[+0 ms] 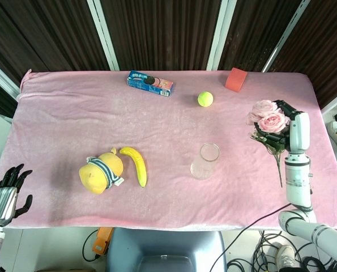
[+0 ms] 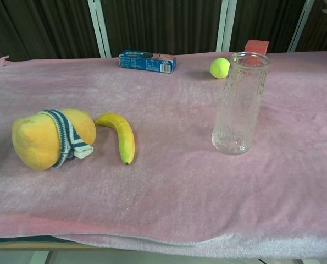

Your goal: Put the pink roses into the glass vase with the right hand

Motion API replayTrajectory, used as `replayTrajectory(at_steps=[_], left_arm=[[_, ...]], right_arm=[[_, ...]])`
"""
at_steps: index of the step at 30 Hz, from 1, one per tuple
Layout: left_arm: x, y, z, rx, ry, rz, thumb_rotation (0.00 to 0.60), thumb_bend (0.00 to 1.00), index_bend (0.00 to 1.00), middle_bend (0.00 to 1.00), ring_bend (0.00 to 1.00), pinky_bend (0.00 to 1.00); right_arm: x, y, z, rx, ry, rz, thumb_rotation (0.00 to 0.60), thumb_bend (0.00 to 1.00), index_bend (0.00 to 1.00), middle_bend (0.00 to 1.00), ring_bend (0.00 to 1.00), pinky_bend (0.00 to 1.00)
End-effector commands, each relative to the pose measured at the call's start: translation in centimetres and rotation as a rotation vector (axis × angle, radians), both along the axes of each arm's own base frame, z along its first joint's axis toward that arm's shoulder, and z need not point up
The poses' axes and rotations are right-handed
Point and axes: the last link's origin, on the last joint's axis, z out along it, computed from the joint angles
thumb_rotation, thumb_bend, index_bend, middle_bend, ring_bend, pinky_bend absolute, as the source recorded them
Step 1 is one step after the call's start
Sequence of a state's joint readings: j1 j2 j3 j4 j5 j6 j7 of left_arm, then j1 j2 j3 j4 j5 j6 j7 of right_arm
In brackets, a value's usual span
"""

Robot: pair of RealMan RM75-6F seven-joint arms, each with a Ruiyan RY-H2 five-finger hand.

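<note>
The clear glass vase (image 1: 205, 160) (image 2: 239, 102) stands upright and empty on the pink cloth, right of centre. My right hand (image 1: 291, 126) holds the pink roses (image 1: 265, 118) raised above the table, to the right of the vase and apart from it; blooms point left, leaves and the stem (image 1: 278, 166) hang below. In the chest view the roses and right hand are out of frame. My left hand (image 1: 8, 184) hangs off the table's lower left with its fingers spread, holding nothing.
A yellow plush toy (image 1: 102, 170) (image 2: 46, 137) and a banana (image 1: 135, 164) (image 2: 120, 136) lie left of the vase. At the back are a blue cookie box (image 1: 150, 83) (image 2: 147, 61), a tennis ball (image 1: 205, 99) (image 2: 220, 67) and a red block (image 1: 235, 79) (image 2: 256, 46).
</note>
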State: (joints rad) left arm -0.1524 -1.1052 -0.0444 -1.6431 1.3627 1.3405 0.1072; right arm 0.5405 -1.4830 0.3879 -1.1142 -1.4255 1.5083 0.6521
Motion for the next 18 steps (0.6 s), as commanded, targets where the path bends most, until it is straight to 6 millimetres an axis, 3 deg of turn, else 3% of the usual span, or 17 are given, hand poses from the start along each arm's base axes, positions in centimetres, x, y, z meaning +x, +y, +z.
replayTrajectory(at_steps=[1, 15, 18], left_arm=[[0.0, 0.0, -0.1, -0.002, 0.001, 0.000, 0.600, 0.44, 0.17, 0.03, 0.00, 0.27], [-0.1, 0.0, 0.0, 0.004, 0.003, 0.005, 0.600, 0.44, 0.17, 0.03, 0.00, 0.27], [-0.1, 0.0, 0.0, 0.006, 0.002, 0.005, 0.600, 0.44, 0.17, 0.03, 0.00, 0.27]], right_arm=[[1.5, 0.0, 0.5, 0.004, -0.072, 0.102, 0.600, 0.48, 0.78, 0.63, 0.67, 0.99], [7.9, -3.2, -2.7, 0.045, -0.115, 0.321, 0.600, 0.49, 0.78, 0.63, 0.67, 1.00], [8.3, -3.4, -2.9, 0.044, -0.117, 0.331, 0.600, 0.49, 0.78, 0.63, 0.67, 1.00]])
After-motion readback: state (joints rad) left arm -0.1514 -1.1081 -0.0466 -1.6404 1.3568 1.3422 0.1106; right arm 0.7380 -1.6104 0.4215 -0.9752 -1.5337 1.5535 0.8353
